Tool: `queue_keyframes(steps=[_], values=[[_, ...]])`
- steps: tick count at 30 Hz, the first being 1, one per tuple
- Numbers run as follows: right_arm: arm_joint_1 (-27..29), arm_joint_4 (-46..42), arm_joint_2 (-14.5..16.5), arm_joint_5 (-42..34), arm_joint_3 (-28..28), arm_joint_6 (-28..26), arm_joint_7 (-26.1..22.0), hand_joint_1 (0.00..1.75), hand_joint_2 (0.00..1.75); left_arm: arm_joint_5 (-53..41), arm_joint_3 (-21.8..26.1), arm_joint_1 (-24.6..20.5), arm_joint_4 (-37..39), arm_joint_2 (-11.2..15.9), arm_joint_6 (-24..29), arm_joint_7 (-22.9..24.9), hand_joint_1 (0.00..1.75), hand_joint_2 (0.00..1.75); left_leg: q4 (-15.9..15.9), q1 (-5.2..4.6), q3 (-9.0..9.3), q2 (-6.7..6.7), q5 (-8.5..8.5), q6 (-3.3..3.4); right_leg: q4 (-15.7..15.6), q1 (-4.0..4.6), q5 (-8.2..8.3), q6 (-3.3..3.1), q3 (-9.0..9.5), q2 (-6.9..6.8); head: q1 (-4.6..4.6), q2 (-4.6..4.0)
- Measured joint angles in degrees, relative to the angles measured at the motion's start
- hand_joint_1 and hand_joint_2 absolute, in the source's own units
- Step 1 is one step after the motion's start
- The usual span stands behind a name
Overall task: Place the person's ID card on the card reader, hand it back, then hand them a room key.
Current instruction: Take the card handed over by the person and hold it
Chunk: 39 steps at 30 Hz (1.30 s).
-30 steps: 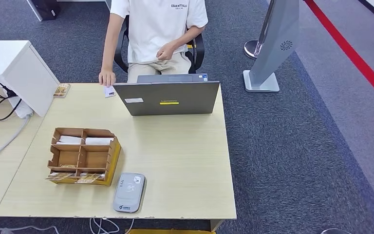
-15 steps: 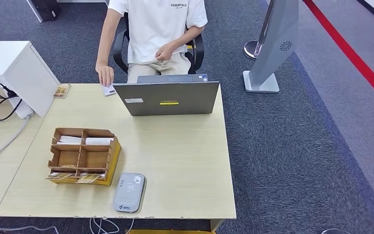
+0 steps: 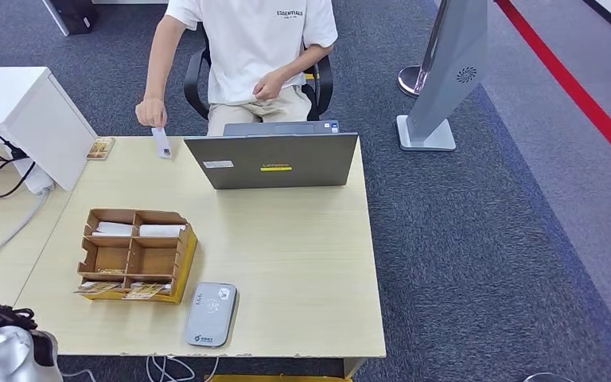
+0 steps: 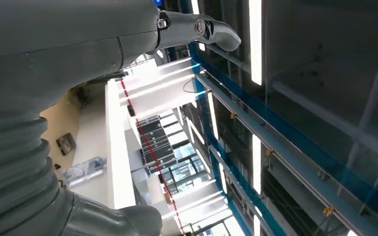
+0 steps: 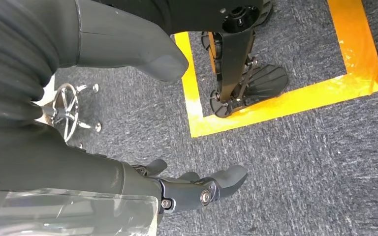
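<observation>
A pale wood-grain table [image 3: 302, 263] with a smooth matte top carries a grey laptop [image 3: 272, 159], its flat lid turned toward the robot and marked with a small white label and a yellow strip. Near the front edge lies the card reader [image 3: 211, 313] — a rounded grey slab with a lighter printed face, flat on the table just beside a brown cardboard organizer [image 3: 135, 253] split into square compartments, two of them holding white cards. The ID card [image 3: 160, 142] is a thin, pale rectangle seen nearly edge-on, pinched in the person's hand [image 3: 151, 112] above the table's far left corner, well apart from the reader. The person [image 3: 251, 48] sits behind the laptop in a white shirt. The floor is coarse dark-grey carpet with a red barrier belt strung above it; in the right wrist view it bears glossy yellow-orange tape. The left hand [image 4: 128, 44], smooth dark plastic above a ribbed grey cover, points up toward ceiling lights with thumb and fingers apart and nothing in it. The right hand [image 5: 128, 123] hangs over the carpet — fingers spread, likewise empty.
</observation>
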Motion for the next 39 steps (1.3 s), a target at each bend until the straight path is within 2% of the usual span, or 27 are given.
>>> queue_keyframes(steps=[8, 18, 39], values=[[-0.27, 0.08, 0.00, 0.96, 0.06, 0.48, 0.51, 0.00, 1.75, -9.98, -0.65, -6.93, 8.97, 3.92, -0.51, 4.88, 0.00, 1.75, 0.01, 0.00, 0.00, 0.00, 0.01, 0.00, 0.01, 0.00, 0.00, 0.00, -0.02, 0.01, 0.01, 0.00], [-0.73, 0.10, 0.00, 1.95, 0.31, 0.98, 1.26, 0.00, 1.75, -21.34, -3.98, -15.88, 21.04, 9.12, -3.58, 12.31, 0.00, 1.75, 0.02, 0.00, -0.01, 0.01, 0.03, 0.00, 0.02, 0.00, 0.01, -0.01, -0.03, 0.04, 0.01, 0.00], [-2.20, 0.12, 0.00, 3.98, 1.67, 2.60, 2.36, 0.00, 1.75, -43.95, -15.17, -35.55, 44.72, 21.64, -12.10, 30.44, 0.00, 1.75, 0.02, 0.01, -0.03, 0.03, 0.10, 0.00, 0.08, 0.01, 0.06, -0.05, -0.05, 0.07, 0.01, 0.00]])
